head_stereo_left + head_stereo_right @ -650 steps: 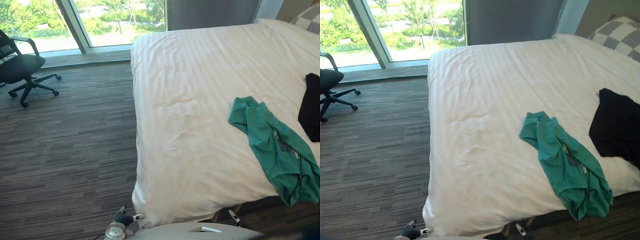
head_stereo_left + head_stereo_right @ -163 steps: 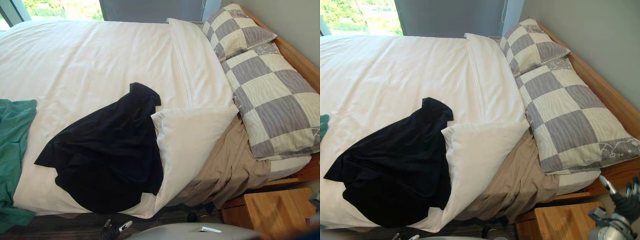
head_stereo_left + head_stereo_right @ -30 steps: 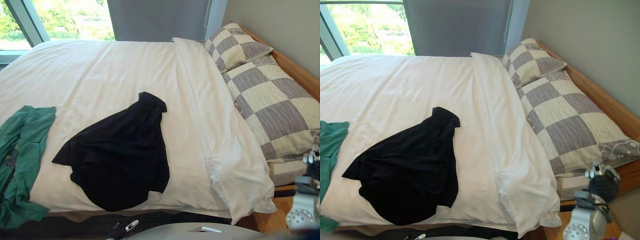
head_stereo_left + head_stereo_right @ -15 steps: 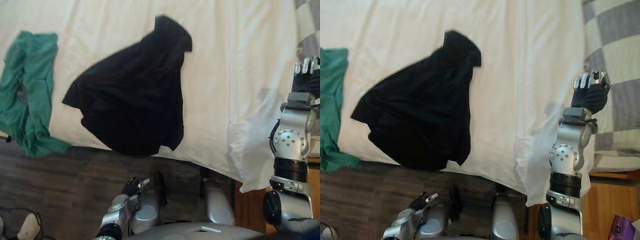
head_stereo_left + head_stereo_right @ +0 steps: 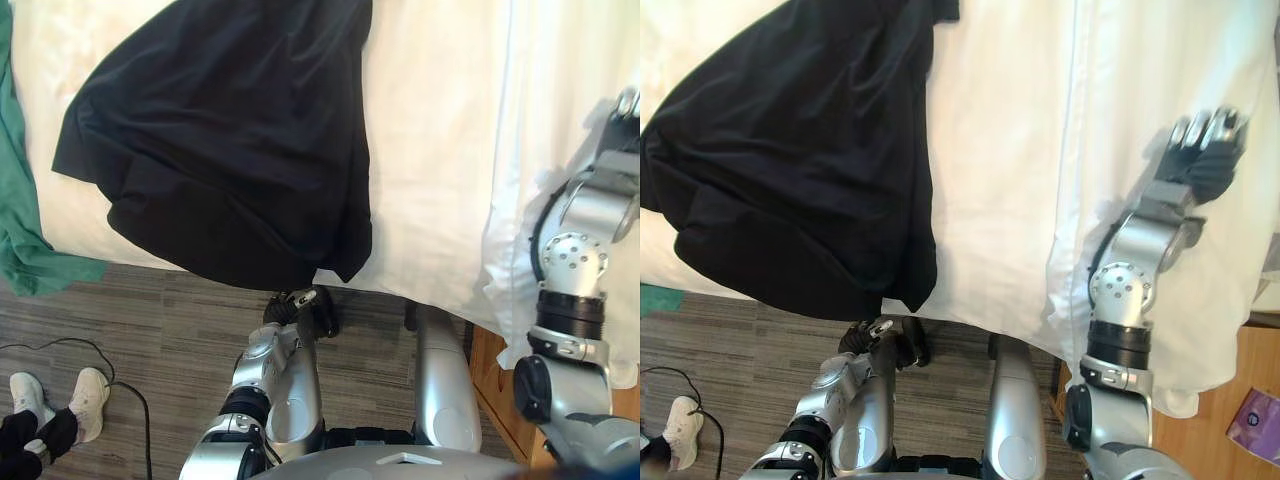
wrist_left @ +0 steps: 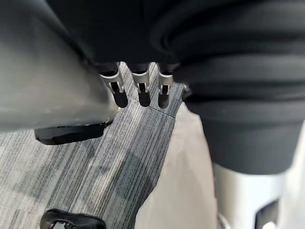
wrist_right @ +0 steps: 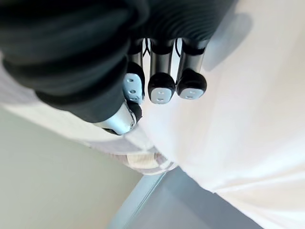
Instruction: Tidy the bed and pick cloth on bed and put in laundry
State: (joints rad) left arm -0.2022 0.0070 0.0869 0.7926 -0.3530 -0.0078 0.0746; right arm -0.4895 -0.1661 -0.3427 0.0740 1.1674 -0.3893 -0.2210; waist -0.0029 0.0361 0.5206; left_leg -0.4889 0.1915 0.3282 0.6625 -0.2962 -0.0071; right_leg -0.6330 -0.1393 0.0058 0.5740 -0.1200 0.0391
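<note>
- Bed (image 5: 440, 150): black cloth (image 5: 230, 140) spread on it, green cloth (image 5: 30, 262) beside.
- Your right hand (image 5: 1200, 155) is closed over bed; left hand (image 5: 290, 308) is loose, empty, near floor (image 5: 150, 330).

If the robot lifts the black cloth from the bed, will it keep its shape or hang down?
It is probably floppy and light: the black cloth lies in soft folds on the white cover. Its near edge already droops over the side, so a push may slide it off.
</note>
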